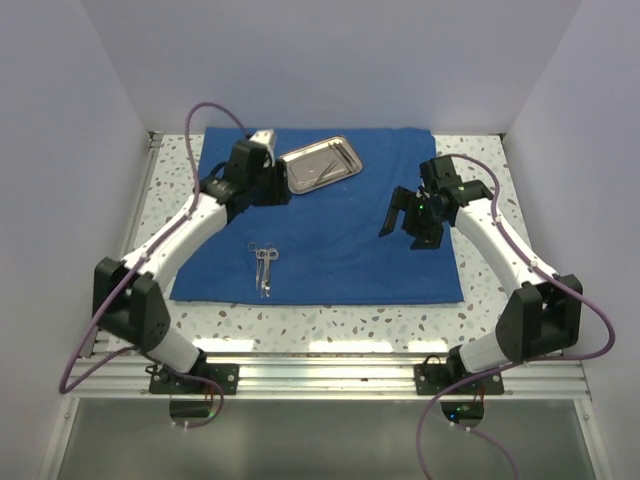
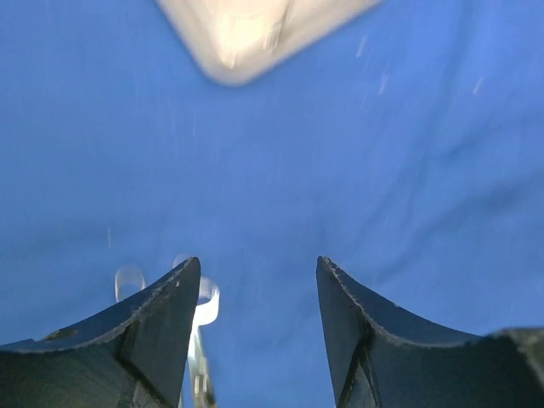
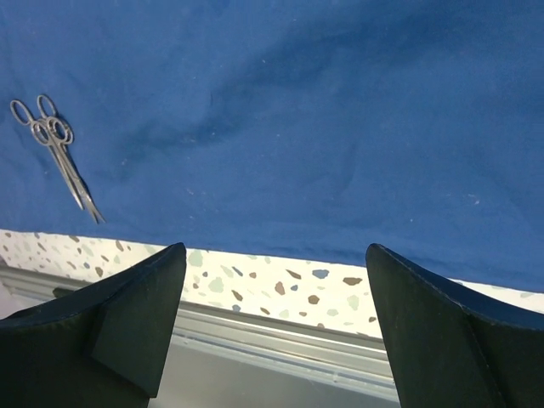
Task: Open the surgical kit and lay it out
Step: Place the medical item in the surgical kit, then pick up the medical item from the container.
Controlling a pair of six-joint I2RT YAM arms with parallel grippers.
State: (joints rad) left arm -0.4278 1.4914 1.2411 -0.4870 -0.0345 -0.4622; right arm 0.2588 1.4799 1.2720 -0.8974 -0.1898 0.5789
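Observation:
The royal-blue cloth (image 1: 340, 250) lies spread flat on the table. The steel tray (image 1: 320, 163) sits on its far part with several thin instruments (image 1: 327, 170) inside. Ring-handled forceps (image 1: 263, 268) lie on the cloth's near left part and also show in the right wrist view (image 3: 55, 144). My left gripper (image 1: 274, 186) hovers open just left of the tray. In the left wrist view (image 2: 259, 263) it is empty over the cloth (image 2: 340, 153), with a tray corner (image 2: 246, 34) ahead and ring handles (image 2: 206, 299) behind its left finger. My right gripper (image 1: 405, 215) is open and empty above the cloth's right part.
The speckled tabletop (image 1: 330, 320) shows around the cloth. An aluminium rail (image 1: 330, 375) runs along the near edge and also shows in the right wrist view (image 3: 280, 340). White walls close in the back and sides. Purple cables loop beside both arms.

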